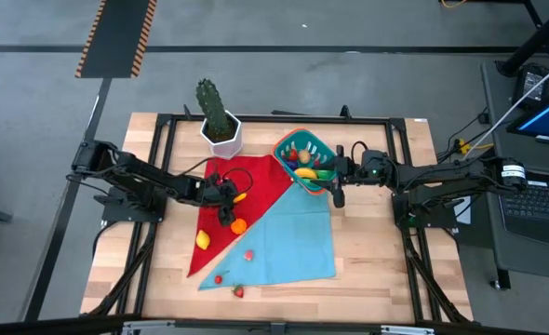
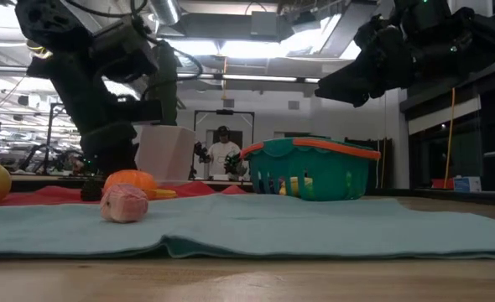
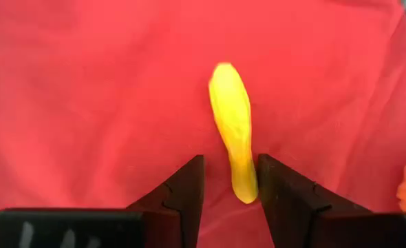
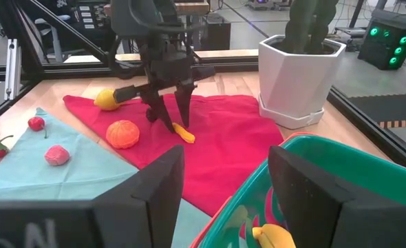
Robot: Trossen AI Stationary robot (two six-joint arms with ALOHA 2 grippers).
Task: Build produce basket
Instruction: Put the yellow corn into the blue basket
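The left gripper [image 3: 230,182] is down on the red cloth [image 1: 261,191] near the middle of the table [image 1: 386,279], its two dark fingers standing on either side of the thin end of a small yellow-orange piece of produce [image 3: 232,127] — banana or carrot, the pictures do not settle which. The fingers look close against it in the left wrist view, yet a firm clamp cannot be told, and the piece lies flat on the cloth, not lifted.

Just beside it, toward the front edge, sits the orange [image 1: 239,225], and the lemon [image 1: 203,239] lies a little further on at the red cloth's left border. On the light blue cloth [image 1: 298,242] rests a pinkish round fruit [image 1: 248,253], and near the front edge a small red berry [image 1: 218,278] and a strawberry [image 1: 238,291].

The right gripper [image 4: 220,172] hovers over the near rim of the teal basket [image 1: 284,146] toward the table's back right, fingers apart and holding nothing. The basket already carries several pieces, a yellow one [image 4: 275,236] among them. The white pot with the cactus [image 1: 221,130] stands at the back edge.

By this layout the job looks partly done — some produce is in, but roughly six pieces are left on the cloths.
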